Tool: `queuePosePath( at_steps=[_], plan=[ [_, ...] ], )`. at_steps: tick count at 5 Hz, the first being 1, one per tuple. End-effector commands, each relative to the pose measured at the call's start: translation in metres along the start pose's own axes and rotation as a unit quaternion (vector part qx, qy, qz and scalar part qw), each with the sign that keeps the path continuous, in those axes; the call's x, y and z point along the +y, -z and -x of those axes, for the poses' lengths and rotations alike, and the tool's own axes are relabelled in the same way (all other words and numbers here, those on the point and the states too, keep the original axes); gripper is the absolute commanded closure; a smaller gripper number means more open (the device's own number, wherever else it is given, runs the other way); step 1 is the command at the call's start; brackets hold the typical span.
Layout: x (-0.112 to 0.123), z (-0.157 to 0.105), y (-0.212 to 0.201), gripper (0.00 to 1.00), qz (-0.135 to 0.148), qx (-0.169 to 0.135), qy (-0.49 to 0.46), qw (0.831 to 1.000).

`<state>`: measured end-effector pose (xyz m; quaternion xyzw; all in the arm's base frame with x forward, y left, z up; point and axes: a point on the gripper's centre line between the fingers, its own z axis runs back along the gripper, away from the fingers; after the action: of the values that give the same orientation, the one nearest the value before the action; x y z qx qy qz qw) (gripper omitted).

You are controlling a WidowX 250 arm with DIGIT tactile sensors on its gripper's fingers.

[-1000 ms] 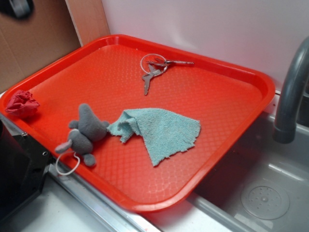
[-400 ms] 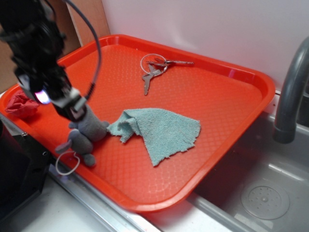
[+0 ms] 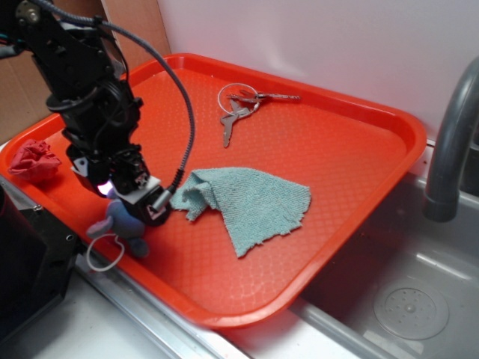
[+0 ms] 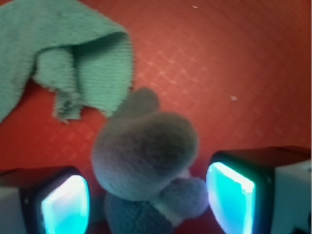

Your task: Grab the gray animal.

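Red tray holds the gray animal near its front-left edge, teal cloth mid-tray touching it, keys toward the back edge, red wad on the left rim. Gripper spread wide, fingers either side of the animal, not pinching. Exterior view: arm hides the animal's upper body; only lower limbs and white loop show.

Black robot arm reaches down from upper left, wrist angled fwd, cable looping off it. Black gripper w/ glowing cyan pads low over tray, jaws spread wide apart, pads not touching anything.
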<state>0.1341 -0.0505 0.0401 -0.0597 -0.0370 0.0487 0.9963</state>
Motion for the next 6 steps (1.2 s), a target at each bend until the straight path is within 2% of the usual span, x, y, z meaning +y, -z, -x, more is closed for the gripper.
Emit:
queuePosePath(
  at_steps=[1,3,4,5,6],
  plan=[
    [-0.002,0.003,-0.008,1.00,-0.012,-0.005,0.011,1.000],
    [-0.001,-0.013,-0.098,1.00,-0.065,-0.025,0.012,0.997],
    [0.004,-0.019,-0.150,1.00,-0.061,-0.045,-0.006,0.997],
    [0.007,-0.019,-0.170,0.49,-0.056,-0.074,-0.021,0.995],
    [0.004,-0.019,-0.142,0.00,-0.055,-0.052,0.009,0.997]
  ],
)
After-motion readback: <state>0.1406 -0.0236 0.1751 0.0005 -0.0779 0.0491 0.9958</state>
